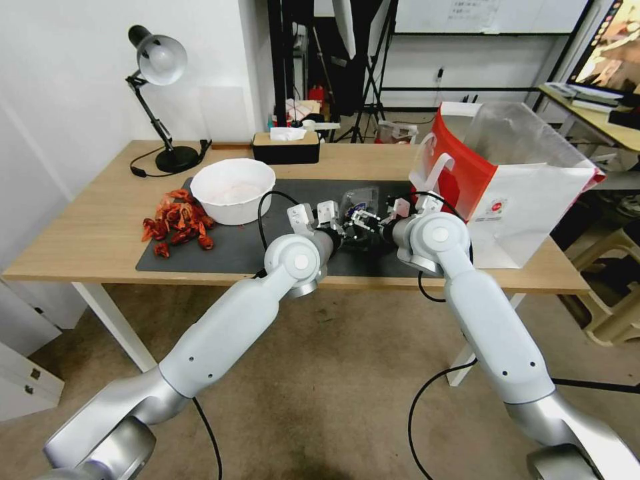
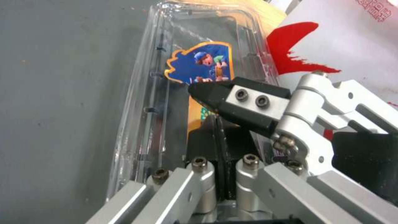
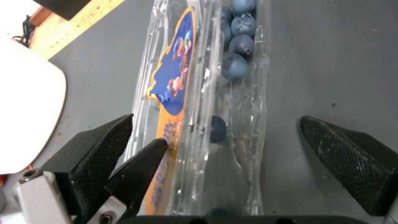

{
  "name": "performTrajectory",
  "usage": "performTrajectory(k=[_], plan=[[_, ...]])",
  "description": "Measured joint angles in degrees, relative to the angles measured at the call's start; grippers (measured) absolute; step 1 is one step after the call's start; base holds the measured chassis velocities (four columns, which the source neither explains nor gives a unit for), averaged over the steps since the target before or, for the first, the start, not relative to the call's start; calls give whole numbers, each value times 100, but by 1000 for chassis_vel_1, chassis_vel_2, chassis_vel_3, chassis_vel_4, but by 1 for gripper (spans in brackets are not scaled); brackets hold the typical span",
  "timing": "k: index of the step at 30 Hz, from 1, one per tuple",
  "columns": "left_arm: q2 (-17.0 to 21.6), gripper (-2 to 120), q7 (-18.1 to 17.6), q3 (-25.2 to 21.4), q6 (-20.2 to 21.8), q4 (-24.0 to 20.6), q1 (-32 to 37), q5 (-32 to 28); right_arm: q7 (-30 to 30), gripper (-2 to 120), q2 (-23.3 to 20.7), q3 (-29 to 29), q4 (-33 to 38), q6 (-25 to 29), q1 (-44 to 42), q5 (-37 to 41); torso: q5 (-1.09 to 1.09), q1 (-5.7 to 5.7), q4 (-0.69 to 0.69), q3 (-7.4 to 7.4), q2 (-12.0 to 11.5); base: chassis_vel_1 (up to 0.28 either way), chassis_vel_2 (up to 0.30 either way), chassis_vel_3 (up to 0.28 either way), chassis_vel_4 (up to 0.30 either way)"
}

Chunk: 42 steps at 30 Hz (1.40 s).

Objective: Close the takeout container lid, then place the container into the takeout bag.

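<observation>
The takeout container (image 1: 358, 212) lies on the dark mat in the middle of the table, between both grippers. It is clear plastic, and blueberries (image 3: 234, 65) show in one half. The lid (image 2: 199, 62) carries a blue and orange sticker and lies close against the berry half. My left gripper (image 2: 217, 124) is shut, its tips touching the lid's sticker face. My right gripper (image 3: 215, 119) is open with one finger on each side of the container; one of its fingers (image 2: 240, 99) rests on the lid. The takeout bag (image 1: 527, 200), red and white, stands open just right of the grippers.
A large white bowl (image 1: 233, 190) sits on the mat's (image 1: 240, 250) left part, with a pile of red shells (image 1: 177, 223) beside it. A desk lamp (image 1: 160, 63) and a black tissue box (image 1: 287, 147) stand at the back. The table's front edge is under my wrists.
</observation>
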Motion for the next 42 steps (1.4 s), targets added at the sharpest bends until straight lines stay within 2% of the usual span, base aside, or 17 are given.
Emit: performTrajectory(k=[25,30,34,37,39,41,42], plan=[[-2,0,-70,2,-21,-61,24,-25,-208,100,115,-142,-218,-60,206,-27,0,0,0,0,0,0,0,0,0],[-7,0,-75,7,-24,-72,26,-24,-206,96,120,-132,-246,-60,213,-32,0,0,0,0,0,0,0,0,0],[-7,0,-77,12,-28,-83,23,-25,-207,88,113,-106,-282,-32,205,-46,0,0,-1,0,0,0,0,0,0],[-1,0,-78,15,-32,-93,19,-25,-181,75,136,-43,-316,25,206,-68,0,0,0,0,0,0,0,0,0],[1,0,-78,17,-33,-96,19,-25,-177,74,137,-38,-316,30,206,-70,0,0,0,0,0,0,0,0,0],[8,0,-79,17,-43,-113,18,-23,-143,62,134,-21,-321,36,205,-79,2,0,-1,0,0,0,0,0,0],[8,0,-79,17,-43,-113,18,-23,-143,62,134,-21,-321,36,205,-79,2,0,-1,0,0,0,0,0,0]])
